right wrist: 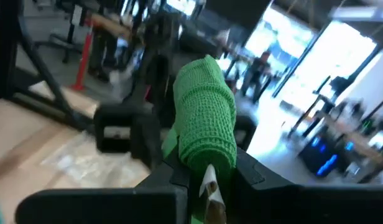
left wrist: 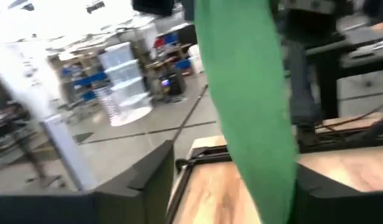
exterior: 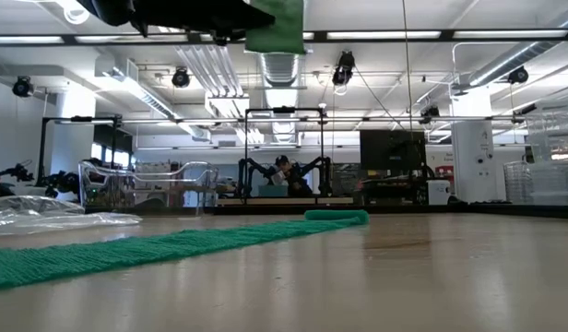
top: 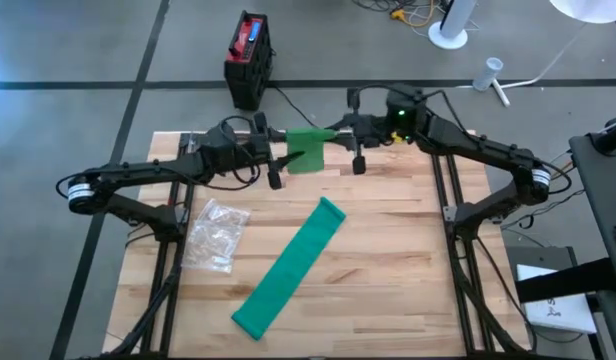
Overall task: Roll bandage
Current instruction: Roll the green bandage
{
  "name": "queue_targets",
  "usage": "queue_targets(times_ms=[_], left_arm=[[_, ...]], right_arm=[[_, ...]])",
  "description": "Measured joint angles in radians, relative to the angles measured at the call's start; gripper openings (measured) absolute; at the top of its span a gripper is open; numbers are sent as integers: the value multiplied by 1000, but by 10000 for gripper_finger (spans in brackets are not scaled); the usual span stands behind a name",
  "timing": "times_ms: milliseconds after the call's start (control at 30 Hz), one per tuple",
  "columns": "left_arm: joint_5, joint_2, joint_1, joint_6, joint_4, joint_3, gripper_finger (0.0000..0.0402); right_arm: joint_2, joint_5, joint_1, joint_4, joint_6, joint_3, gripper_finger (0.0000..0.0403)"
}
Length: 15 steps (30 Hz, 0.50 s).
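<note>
My right gripper is shut on a green rolled bandage, held high above the table's far middle. A loose green end of it hangs down between the fingers of my left gripper, which stands open right beside it. I cannot tell whether those fingers touch the cloth. A second long green bandage strip lies flat on the table, slanting from the middle toward the near edge, its far end thicker. My right gripper pinches the lower part of the green roll between its two fingers. The fingers are level and come from the table's right side. The roll sticks out past the fingertips, lifted clear of the table.
A crumpled clear plastic bag lies on the table's left side, near the strip. The wooden table shows bare boards to the right of the strip. A black and red box stands on the floor beyond the far edge.
</note>
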<state>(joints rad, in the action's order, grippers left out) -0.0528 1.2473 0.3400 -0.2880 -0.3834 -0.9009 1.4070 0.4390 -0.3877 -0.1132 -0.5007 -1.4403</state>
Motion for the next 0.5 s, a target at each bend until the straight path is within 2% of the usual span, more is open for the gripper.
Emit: queue_targets(times_ms=[67, 133, 367, 500], left_arm=[[63, 10, 1, -3, 4, 0, 218], [71, 17, 3, 2, 11, 1, 239], [-69, 16, 3, 56, -58, 0, 282], [-79, 30, 15, 102, -106, 0, 284]], right_arm=[[4, 26, 2, -12, 40, -2, 37], [1, 35, 2, 3, 86, -15, 37], [-7, 32, 2, -14, 224, -41, 37], [-7, 32, -6, -7, 268, -47, 37]])
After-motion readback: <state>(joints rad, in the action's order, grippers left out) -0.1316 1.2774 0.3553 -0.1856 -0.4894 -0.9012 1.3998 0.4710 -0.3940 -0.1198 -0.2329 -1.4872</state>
